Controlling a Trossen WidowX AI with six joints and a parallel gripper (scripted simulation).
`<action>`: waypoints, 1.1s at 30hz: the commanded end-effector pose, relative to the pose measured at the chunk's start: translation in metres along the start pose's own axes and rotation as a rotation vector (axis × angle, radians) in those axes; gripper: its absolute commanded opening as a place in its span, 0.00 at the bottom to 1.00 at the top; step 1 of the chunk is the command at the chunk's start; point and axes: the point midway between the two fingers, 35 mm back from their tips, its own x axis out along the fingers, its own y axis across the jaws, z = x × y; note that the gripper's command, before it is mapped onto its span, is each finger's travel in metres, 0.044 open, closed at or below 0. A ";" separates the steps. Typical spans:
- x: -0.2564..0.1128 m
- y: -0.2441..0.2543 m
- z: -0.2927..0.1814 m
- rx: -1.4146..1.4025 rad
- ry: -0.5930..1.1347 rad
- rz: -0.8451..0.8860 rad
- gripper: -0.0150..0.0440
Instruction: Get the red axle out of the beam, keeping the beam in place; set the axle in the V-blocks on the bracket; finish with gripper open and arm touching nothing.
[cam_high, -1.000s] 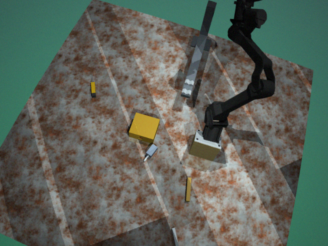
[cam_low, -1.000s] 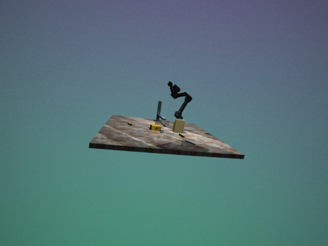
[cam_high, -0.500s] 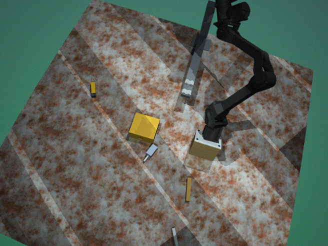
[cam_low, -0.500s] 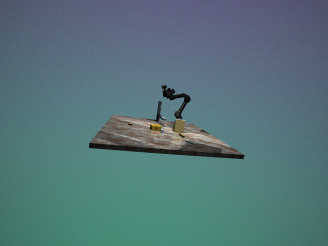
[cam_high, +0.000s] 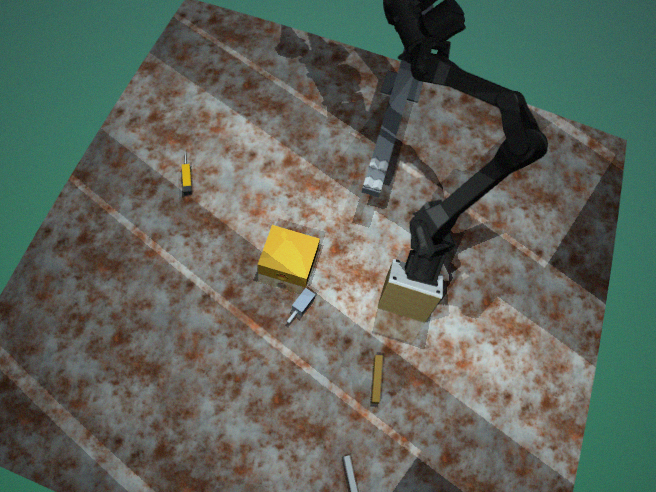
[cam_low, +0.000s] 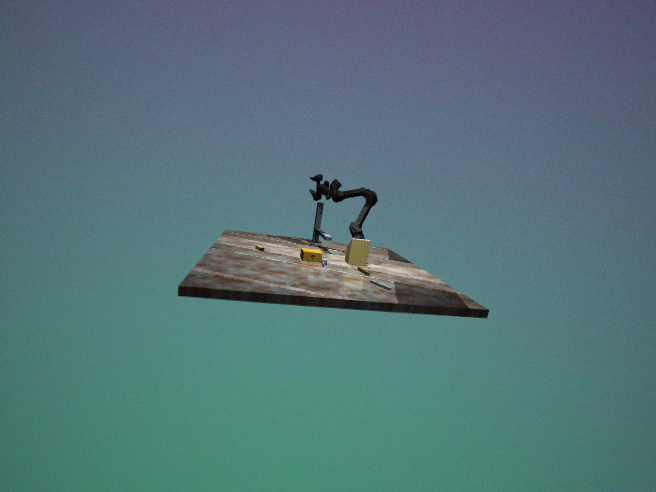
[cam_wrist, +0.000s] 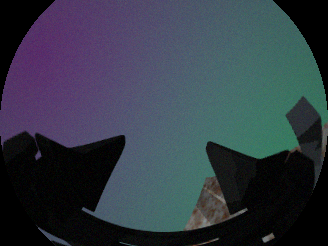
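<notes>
No brands, labels or lettering that I can read on anything here. The beam looks like the yellow block (cam_high: 289, 254) (cam_low: 311, 255), a squat boxy thing sitting on the mottled rusty-brown and white table (cam_high: 174, 338) (cam_low: 317, 296). There's a small dark reddish spot on one side face — probably the red axle (cam_high: 282, 275) (cam_low: 312, 257) in its hole, but it's too tiny to tell how far in it sits.

The bracket (cam_high: 389, 132) (cam_low: 318, 225) is a tall dark grey upright with a low arm sticking out, and the pale V-blocks (cam_high: 375, 173) (cam_low: 326, 236) are on that arm. I count two of those, plus one bracket and one yellow block. Also lying around: one yellow-and-dark piece with a thin pin (cam_high: 186, 177) (cam_low: 259, 247), one blue-grey piece with a stub (cam_high: 303, 301) (cam_low: 324, 262) just beside the block, one tan bar (cam_high: 376, 379) (cam_low: 363, 270) and one grey bar (cam_high: 350, 472) (cam_low: 380, 284).

Gripper (cam_low: 312, 186) (cam_wrist: 167, 143) is spread about as wide as it goes — nothing in it, up high near the top of the bracket.
</notes>
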 end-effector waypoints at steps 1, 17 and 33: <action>0.002 -0.009 -0.040 0.062 0.101 -0.042 1.00; -0.062 -0.017 -0.269 0.491 0.705 -0.397 1.00; -0.278 0.003 -0.433 0.569 1.182 -1.098 1.00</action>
